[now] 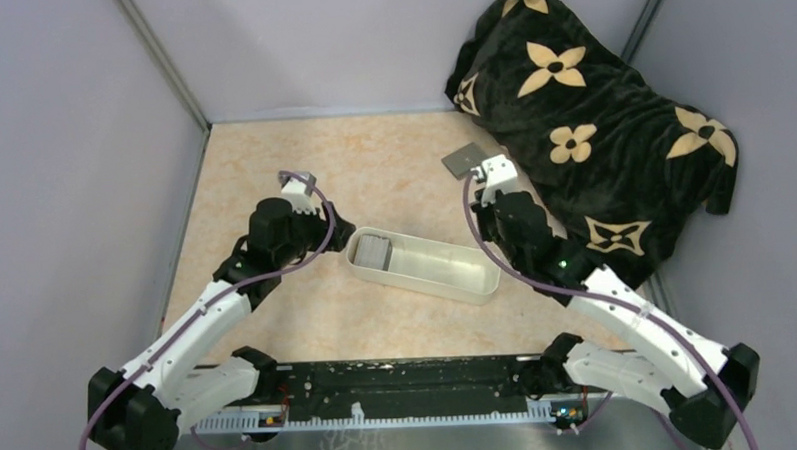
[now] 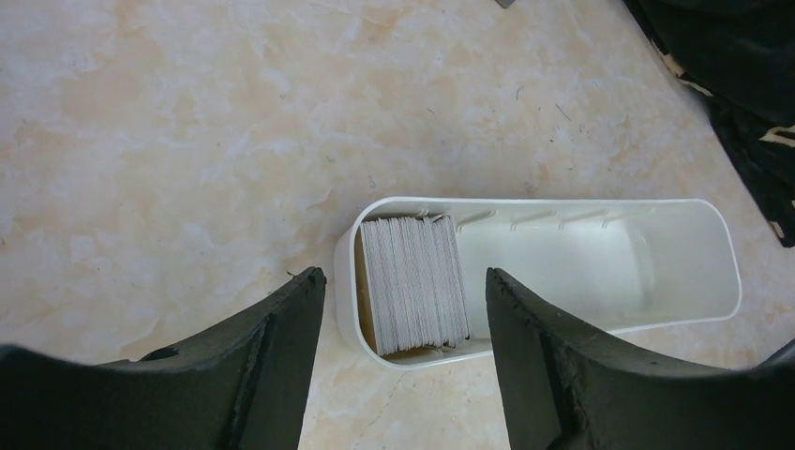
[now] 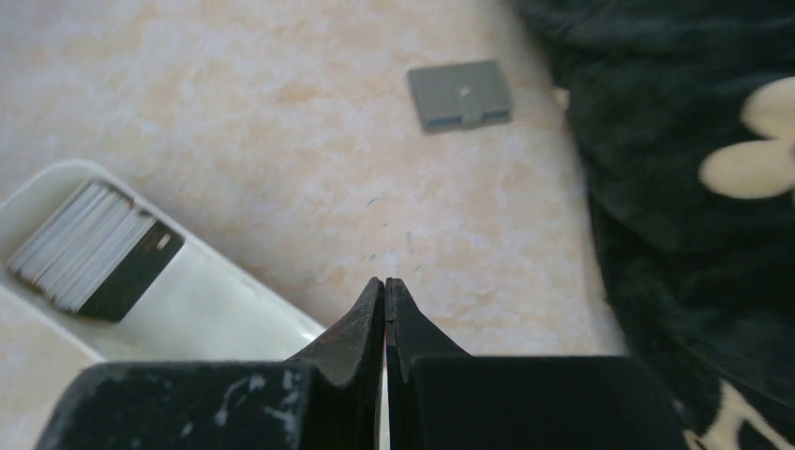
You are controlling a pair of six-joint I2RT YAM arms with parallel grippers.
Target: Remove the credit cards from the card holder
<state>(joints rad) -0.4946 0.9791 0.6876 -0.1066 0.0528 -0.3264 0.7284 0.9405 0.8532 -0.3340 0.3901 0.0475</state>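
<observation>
By plush blanket (image 3: 675,141), flat wallet (image 3: 459,94), seemingly closed

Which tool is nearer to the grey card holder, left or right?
Right. The right tool points at the card holder, close but apart. The left tool is over the white tray, farther off.

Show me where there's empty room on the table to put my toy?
Bare tabletop lies between the back wall, left arm and grey wallet; another strip between the white tray and the arm bases. Crowded on the right: flowered blanket, wallet, right arm.
</observation>
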